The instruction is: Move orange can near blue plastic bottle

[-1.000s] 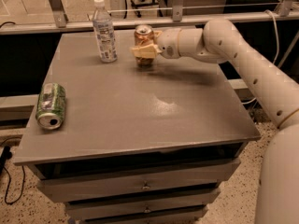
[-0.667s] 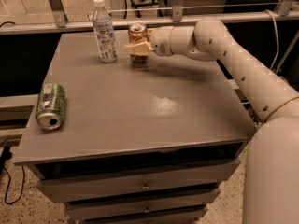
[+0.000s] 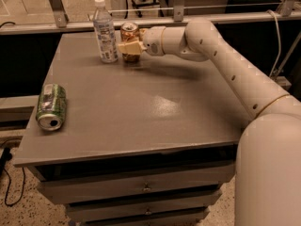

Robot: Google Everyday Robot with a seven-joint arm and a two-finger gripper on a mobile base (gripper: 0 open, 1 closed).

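On grey table [image 3: 155,102], near far edge, releases upright orange can [image 3: 129,31] from opening gripper [image 3: 130,47] just beside bottle [image 3: 105,34]; risks toppling bottle if nudged closer, or tipping can on release.

This looks like a robot test lab: grey drawer cabinet [image 3: 155,107], speckled floor [image 3: 21,213], metal railing [image 3: 225,17] behind, loose cable [image 3: 5,187], and the gripper [image 3: 130,48] releasing the orange can [image 3: 129,31] at the far edge.
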